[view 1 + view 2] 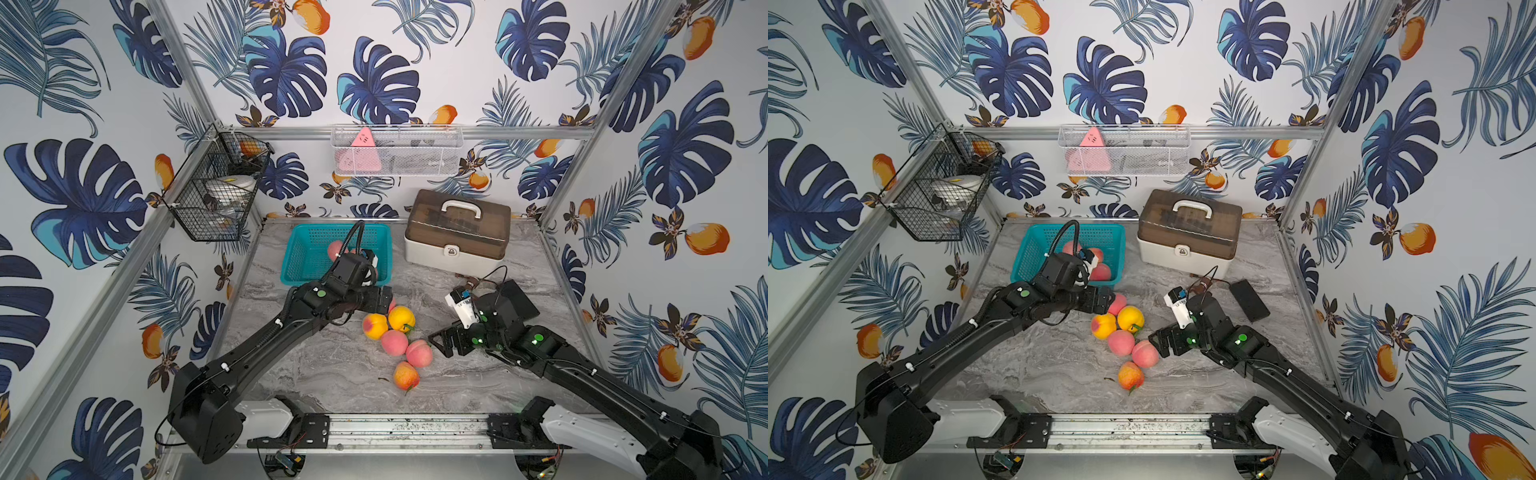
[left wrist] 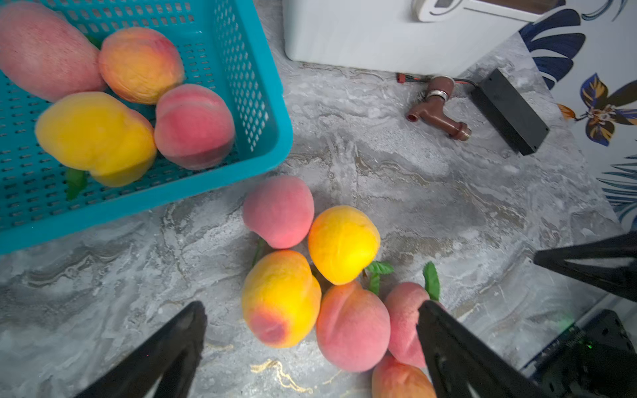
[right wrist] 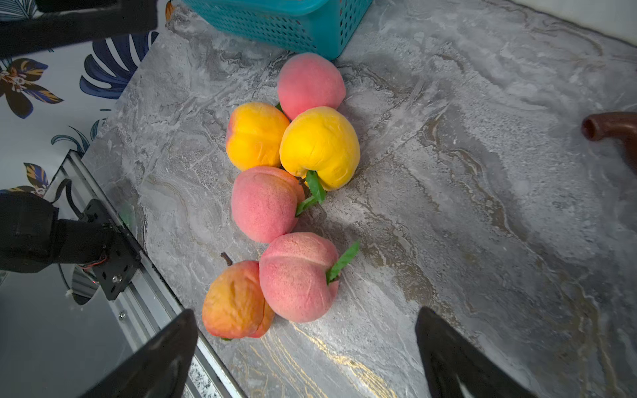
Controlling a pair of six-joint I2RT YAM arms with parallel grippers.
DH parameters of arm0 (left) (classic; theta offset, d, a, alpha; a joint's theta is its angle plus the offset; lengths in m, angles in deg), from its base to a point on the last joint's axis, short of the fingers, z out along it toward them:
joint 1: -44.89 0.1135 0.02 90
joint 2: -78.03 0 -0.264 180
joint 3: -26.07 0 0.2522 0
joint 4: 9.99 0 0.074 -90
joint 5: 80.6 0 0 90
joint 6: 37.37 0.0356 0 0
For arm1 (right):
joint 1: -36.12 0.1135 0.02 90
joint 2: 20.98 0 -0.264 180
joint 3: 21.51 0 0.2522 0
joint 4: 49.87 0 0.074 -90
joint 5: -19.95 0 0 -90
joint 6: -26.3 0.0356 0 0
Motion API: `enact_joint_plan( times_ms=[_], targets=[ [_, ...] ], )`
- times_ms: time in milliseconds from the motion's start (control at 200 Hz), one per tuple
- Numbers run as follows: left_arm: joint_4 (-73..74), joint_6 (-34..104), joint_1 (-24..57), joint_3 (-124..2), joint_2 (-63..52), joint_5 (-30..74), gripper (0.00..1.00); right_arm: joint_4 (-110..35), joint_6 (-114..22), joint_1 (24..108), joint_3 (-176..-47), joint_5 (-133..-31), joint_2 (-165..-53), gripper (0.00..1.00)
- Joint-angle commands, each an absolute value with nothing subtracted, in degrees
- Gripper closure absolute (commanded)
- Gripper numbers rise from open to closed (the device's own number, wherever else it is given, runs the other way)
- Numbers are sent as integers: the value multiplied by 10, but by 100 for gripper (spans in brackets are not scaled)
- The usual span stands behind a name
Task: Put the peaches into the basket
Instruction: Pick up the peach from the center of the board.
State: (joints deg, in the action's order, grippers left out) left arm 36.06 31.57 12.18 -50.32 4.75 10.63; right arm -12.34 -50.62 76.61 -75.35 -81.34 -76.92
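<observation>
Jaws of the left gripper stand spread wide and hold nothing. It hangs over the far end of a cluster of peaches on the tabletop, just in front of the near right corner of the basket. In its wrist view the black fingers frame a blushed yellow-orange peach and a pink one beside it.

The right gripper is also wide open and empty. It hovers beside the near end of the same cluster, facing a leafed pink peach and the wrinkled orange peach that touches it.

Six fruits lie loose on the tabletop in a touching string. The farthest, a plain pink peach, is just beside the basket's corner, with a bright yellow peach next along.

Four more sit inside the teal basket at the back left of the tabletop: two pink, one orange and one yellow, bunched toward its right side.

To the right of the basket stands a white case with a brown lid. In front of the case lie a brown tap and a black box.
</observation>
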Motion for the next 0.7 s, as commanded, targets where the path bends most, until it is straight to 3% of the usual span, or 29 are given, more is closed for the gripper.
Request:
enact_joint_plan(
  times_ms=[0, 696],
  targets=[
    [372, 288, 100, -481, 64, 124, 1, -156, -495, 773, -743, -811, -777, 0],
    [378, 192, -17, -391, 141, 169, 1, -239, -483, 803, -697, -844, -833, 0]
  ],
)
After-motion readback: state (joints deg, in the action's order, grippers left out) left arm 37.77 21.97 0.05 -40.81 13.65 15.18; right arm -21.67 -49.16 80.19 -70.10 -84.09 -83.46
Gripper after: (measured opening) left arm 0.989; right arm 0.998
